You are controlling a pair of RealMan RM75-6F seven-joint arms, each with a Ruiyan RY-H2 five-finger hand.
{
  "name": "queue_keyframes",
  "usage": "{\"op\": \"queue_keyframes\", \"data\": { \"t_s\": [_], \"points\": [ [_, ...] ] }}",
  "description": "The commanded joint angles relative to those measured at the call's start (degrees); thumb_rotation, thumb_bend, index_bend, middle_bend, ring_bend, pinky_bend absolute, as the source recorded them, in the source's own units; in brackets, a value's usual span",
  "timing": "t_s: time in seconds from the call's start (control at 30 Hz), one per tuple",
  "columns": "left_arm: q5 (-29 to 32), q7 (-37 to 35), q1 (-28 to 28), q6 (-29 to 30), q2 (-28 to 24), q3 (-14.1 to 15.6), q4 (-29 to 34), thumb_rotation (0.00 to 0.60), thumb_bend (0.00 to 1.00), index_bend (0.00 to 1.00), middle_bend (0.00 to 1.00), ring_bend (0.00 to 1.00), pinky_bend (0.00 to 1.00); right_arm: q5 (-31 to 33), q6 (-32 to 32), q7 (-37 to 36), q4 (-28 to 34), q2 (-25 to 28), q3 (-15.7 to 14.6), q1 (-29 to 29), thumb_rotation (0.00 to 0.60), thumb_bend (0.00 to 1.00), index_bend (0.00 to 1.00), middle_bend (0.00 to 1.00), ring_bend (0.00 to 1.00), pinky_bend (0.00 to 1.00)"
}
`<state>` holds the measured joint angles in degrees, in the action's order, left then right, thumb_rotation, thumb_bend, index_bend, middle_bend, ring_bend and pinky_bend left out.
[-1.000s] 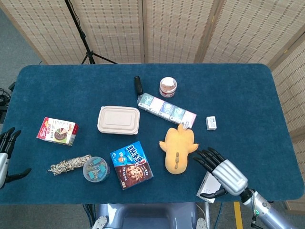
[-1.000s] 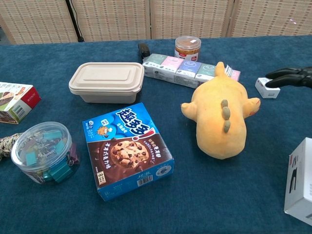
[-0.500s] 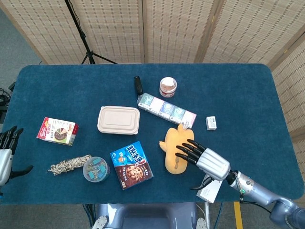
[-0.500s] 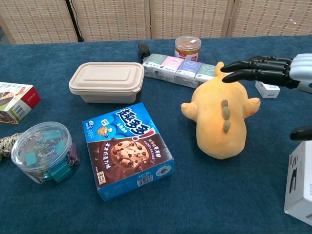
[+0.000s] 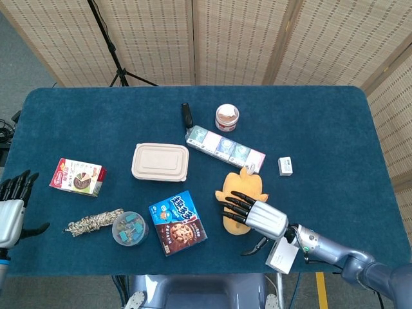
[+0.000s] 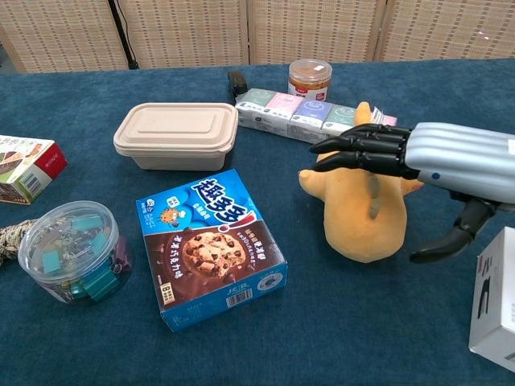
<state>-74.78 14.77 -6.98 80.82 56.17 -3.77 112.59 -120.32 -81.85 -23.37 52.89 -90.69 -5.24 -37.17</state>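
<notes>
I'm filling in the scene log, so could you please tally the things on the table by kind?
Printed cartons: 3, cookie box, snack box, white box
Tubs and jars: 3, lidded container, clip tub, jar
Tissue multipack: 1
Plush toy: 1
Rope bundle: 1
Small white item: 1
Black-handled tool: 1
Total: 11

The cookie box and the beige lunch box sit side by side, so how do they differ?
The cookie box is bright blue cardboard with printed cookies; the lunch box is plain beige with no print. The cookie box has sharp corners, while the lunch box has rounded ones and a ridged lid. The cookie box lies turned at an angle; the lunch box sits square. Both lie flat and closed on the blue table, untouched by either hand.
</notes>
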Motion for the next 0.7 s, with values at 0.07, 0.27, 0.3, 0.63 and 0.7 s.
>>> {"op": "queue_keyframes", "data": {
  "t_s": [0.07, 0.27, 0.3, 0.63, 0.7],
  "points": [
    [-0.2, -0.5, 0.1, 0.3, 0.0, 0.0, -0.3, 0.6, 0.0, 0.0, 0.0, 0.0, 0.0, 0.2, -1.9, -0.9, -4.7, -3.5, -1.4, -0.7, 0.0, 0.0, 0.0, 0.0, 0.0, 0.0],
    [-0.3, -1.4, 0.2, 0.4, -0.3, 0.0, -0.5, 0.6, 0.0, 0.0, 0.0, 0.0, 0.0, 0.9, -3.3, -2.0, -9.7, -6.3, -3.1, -0.5, 0.0, 0.0, 0.0, 0.0, 0.0, 0.0],
    [-0.4, -1.5, 0.2, 0.4, -0.3, 0.0, -0.5, 0.6, 0.0, 0.0, 0.0, 0.0, 0.0, 1.1, -3.6, -2.1, -10.5, -6.7, -3.3, -0.5, 0.0, 0.0, 0.0, 0.0, 0.0, 0.0],
    [-0.5, -1.9, 0.2, 0.3, -0.3, 0.1, -0.6, 0.6, 0.0, 0.0, 0.0, 0.0, 0.0, 3.3, -6.5, -4.9, -21.5, -11.8, -4.3, -0.1, 0.0, 0.0, 0.0, 0.0, 0.0, 0.0],
    [-0.5, -1.7, 0.1, 0.3, -0.3, 0.1, -0.6, 0.6, 0.0, 0.0, 0.0, 0.0, 0.0, 3.9, -6.6, -6.0, -23.4, -12.7, -4.4, -0.1, 0.0, 0.0, 0.0, 0.0, 0.0, 0.0]
  ]
}}
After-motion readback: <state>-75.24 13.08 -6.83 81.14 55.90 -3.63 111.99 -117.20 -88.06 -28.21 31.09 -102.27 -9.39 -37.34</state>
